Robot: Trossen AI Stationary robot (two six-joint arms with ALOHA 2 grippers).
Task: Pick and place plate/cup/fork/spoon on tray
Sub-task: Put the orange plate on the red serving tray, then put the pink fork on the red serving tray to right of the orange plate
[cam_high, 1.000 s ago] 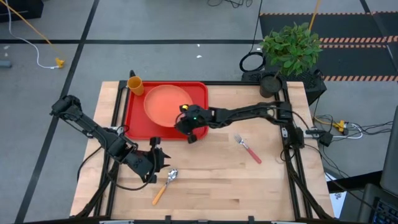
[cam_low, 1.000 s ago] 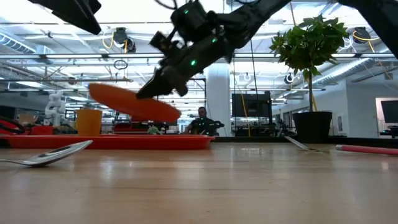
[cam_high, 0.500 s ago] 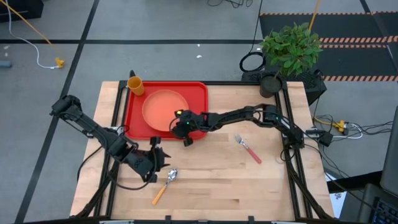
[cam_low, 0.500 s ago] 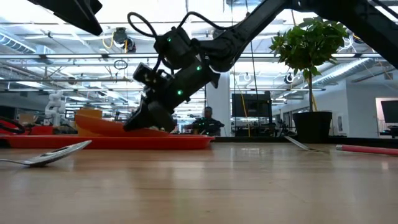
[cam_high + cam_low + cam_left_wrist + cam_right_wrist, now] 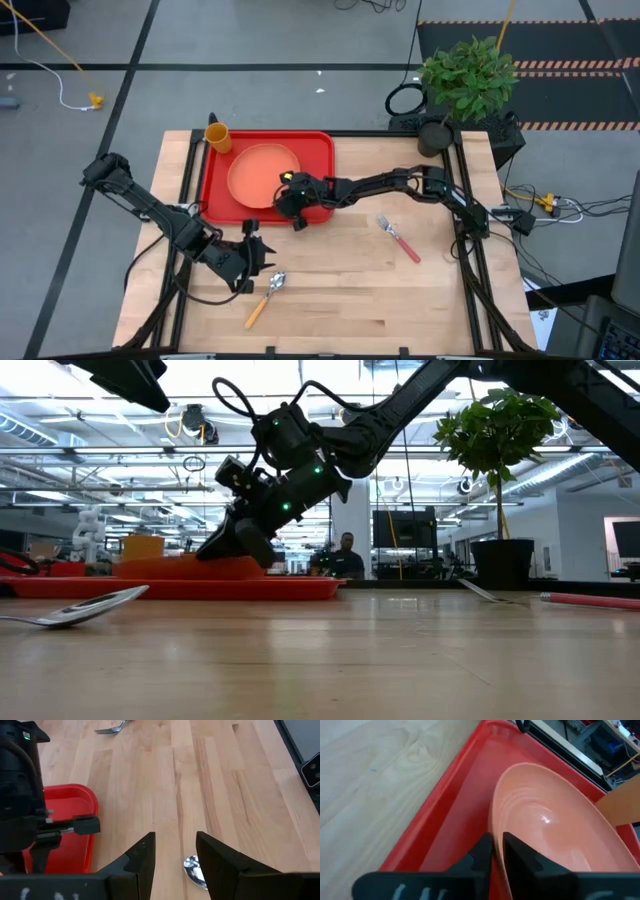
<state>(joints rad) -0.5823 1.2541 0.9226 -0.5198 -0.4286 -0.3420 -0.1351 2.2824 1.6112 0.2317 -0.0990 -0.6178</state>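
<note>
The orange-salmon plate (image 5: 260,172) lies in the red tray (image 5: 318,150) at the table's far left; it also shows in the right wrist view (image 5: 555,835). My right gripper (image 5: 288,192) is just starting to open around the plate's rim. The yellow-orange cup (image 5: 217,136) stands at the tray's far left corner. The orange-handled spoon (image 5: 264,297) lies on the wood near the front, just right of my open, empty left gripper (image 5: 175,852). The pink-handled fork (image 5: 398,238) lies on the wood right of the tray. My right gripper straddles the plate's rim (image 5: 495,827) on the plate's near right side, one finger inside the plate and one outside. The fingers (image 5: 517,850) slant down from the table's right. The plate's far part rests on the tray floor (image 5: 170,568).
A potted plant (image 5: 465,80) stands at the table's far right corner. Bare wood (image 5: 340,290) lies between spoon and fork. The table's black frame rails (image 5: 470,250) run along both sides. A person (image 5: 345,555) shows in the room behind.
My right gripper has gone down and toward the table's left edge with the plate. The plate, tilted and clear above the tray a second ago, now lies low in the tray.
</note>
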